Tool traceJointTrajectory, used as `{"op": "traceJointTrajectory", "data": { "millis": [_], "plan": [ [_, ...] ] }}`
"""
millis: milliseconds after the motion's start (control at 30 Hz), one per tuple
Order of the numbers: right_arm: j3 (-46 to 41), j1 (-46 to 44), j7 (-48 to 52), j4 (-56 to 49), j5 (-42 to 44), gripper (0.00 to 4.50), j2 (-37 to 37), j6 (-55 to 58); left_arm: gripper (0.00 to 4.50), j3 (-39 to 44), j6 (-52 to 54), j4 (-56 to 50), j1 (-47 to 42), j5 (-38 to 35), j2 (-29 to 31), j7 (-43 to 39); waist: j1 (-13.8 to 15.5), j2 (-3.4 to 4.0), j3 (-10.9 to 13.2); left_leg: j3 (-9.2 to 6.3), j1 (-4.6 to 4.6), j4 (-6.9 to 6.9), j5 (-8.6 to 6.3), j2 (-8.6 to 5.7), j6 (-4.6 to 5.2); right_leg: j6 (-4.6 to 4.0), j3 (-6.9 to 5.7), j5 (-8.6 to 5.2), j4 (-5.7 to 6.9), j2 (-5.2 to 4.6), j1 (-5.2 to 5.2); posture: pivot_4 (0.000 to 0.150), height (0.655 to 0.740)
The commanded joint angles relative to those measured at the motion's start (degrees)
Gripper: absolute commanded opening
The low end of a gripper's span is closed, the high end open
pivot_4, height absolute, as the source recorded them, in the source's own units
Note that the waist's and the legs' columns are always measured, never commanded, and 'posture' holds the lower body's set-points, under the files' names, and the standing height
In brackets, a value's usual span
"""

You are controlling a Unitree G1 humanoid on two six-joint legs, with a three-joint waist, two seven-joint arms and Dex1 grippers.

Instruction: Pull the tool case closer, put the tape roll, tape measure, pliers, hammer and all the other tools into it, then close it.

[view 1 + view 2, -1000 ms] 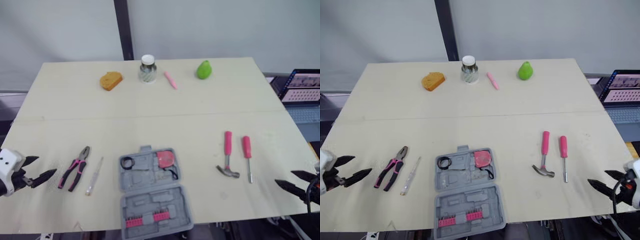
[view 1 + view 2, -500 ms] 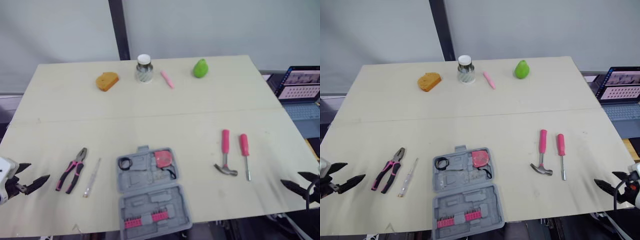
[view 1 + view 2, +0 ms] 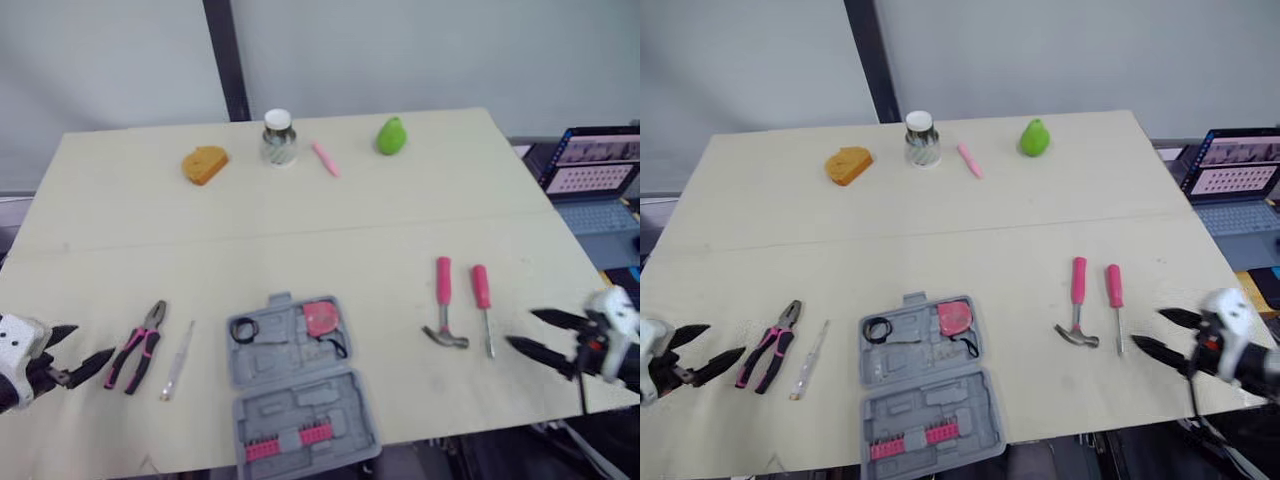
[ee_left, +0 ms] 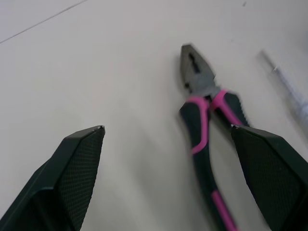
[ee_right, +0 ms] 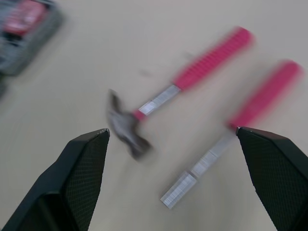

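Observation:
The grey tool case (image 3: 300,400) lies open near the table's front edge. A red tape measure (image 3: 318,318) and a black tape roll (image 3: 245,328) lie in its far half, and a row of pink bits (image 3: 290,440) in its near half. Left of it are a clear-handled screwdriver (image 3: 178,359) and pink-and-black pliers (image 3: 135,347). My left gripper (image 3: 93,341) is open just left of the pliers (image 4: 204,110). A pink hammer (image 3: 443,315) and pink screwdriver (image 3: 483,305) lie right of the case. My right gripper (image 3: 520,328) is open beside that screwdriver, pointing at the hammer (image 5: 159,101).
Along the far edge stand a yellow sponge (image 3: 204,164), a jar (image 3: 277,140), a pink pen (image 3: 325,158) and a green pear (image 3: 390,135). A laptop (image 3: 590,165) sits off the table's right side. Bare tabletop (image 3: 320,240) spans the middle.
My right gripper has come in from the front right corner toward the pink screwdriver and hammer. My left gripper has edged closer to the pliers. The camera view has shifted a little.

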Motion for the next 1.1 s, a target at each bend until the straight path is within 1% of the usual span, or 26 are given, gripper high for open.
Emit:
{"op": "traceJointTrajectory", "data": {
  "millis": [33, 67, 167, 267, 400, 600, 700, 867, 1000, 1100],
  "plan": [
    [7.6, -6.6, -2.2, -11.9, 3.0, 4.45, 1.2, 6.0, 4.5, 0.7, 4.1, -4.9, 0.1, -2.3, -2.4, 3.1, 0.1, -0.02, 0.0, 0.01, -0.02, 0.02, -0.01, 0.0, 0.0, 0.0, 0.0, 0.0, 0.01, 0.0, -0.02, 0.15, 0.74],
    [9.1, -8.4, -2.9, -13.3, 3.2, 4.45, 1.6, 7.1, 4.5, 0.8, 4.6, -5.4, 0.0, -2.3, -2.9, 3.6, 0.2, -0.03, 0.0, 0.0, -0.03, 0.05, -0.02, 0.0, 0.0, -0.01, 0.0, 0.0, 0.02, 0.0, -0.04, 0.15, 0.74],
    [16.6, -19.0, -4.6, -15.7, 3.1, 4.45, 5.6, 10.1, 4.5, -0.5, 5.0, -7.0, 0.3, -1.3, -5.2, 5.8, 0.3, -0.15, 0.0, -0.01, -0.07, 0.12, -0.04, -0.01, 0.01, -0.02, -0.04, 0.01, 0.02, 0.0, -0.05, 0.15, 0.74],
    [22.4, -27.3, -5.0, -14.7, 1.5, 4.45, 9.1, 11.1, 4.5, -1.5, 4.6, -7.8, 0.5, -0.4, -7.4, 7.8, 0.4, -0.18, 0.0, -0.02, -0.11, 0.19, -0.05, -0.02, 0.03, -0.05, -0.04, 0.03, 0.03, 0.0, -0.05, 0.15, 0.74],
    [25.8, -34.1, -5.7, -12.7, 0.3, 4.45, 12.0, 11.7, 4.5, -3.4, 4.2, -8.7, 0.8, 1.0, -9.6, 9.6, 0.6, -0.25, 0.0, -0.03, -0.16, 0.21, -0.05, -0.02, 0.04, -0.06, -0.1, 0.04, 0.06, 0.0, -0.08, 0.15, 0.74],
    [26.9, -37.0, -5.4, -12.7, 0.3, 4.45, 12.7, 12.2, 4.5, -5.0, 2.8, -5.7, -0.2, 3.0, -10.6, 11.2, 0.7, -0.27, 0.0, -0.01, -0.16, 0.21, -0.05, -0.03, 0.04, -0.07, -0.14, 0.04, 0.07, 0.0, -0.08, 0.15, 0.74],
    [27.3, -37.5, -5.2, -12.8, 0.2, 4.45, 12.8, 12.1, 4.5, -5.2, 2.0, -2.6, -1.3, 3.6, -10.8, 12.2, 0.6, -0.27, 0.0, 0.0, -0.14, 0.22, -0.05, -0.02, 0.04, -0.07, -0.15, 0.04, 0.09, 0.0, -0.08, 0.15, 0.74],
    [27.5, -37.9, -5.0, -13.1, 0.3, 4.45, 12.7, 12.2, 4.5, -6.2, 1.7, -0.9, -2.7, 4.2, -10.8, 12.6, 0.5, -0.27, 0.0, 0.0, -0.15, 0.22, -0.05, -0.02, 0.04, -0.07, -0.15, 0.04, 0.11, 0.0, -0.09, 0.15, 0.74],
    [27.5, -38.0, -4.8, -13.1, 0.1, 4.45, 12.5, 12.2, 4.5, -7.7, 3.5, -0.7, -3.5, 4.8, -10.6, 12.7, 0.5, -0.26, 0.0, 0.0, -0.12, 0.22, -0.05, -0.02, 0.03, -0.07, -0.16, 0.04, 0.14, 0.0, -0.09, 0.15, 0.74],
    [27.5, -38.0, -4.8, -13.1, 0.0, 4.45, 12.3, 12.3, 4.5, -8.8, 4.4, 1.5, -3.7, 6.0, -10.1, 12.4, 0.8, -0.23, 0.0, 0.0, -0.12, 0.24, -0.04, -0.02, 0.03, -0.07, -0.15, 0.04, 0.16, 0.0, -0.09, 0.15, 0.74]
  ]
}}
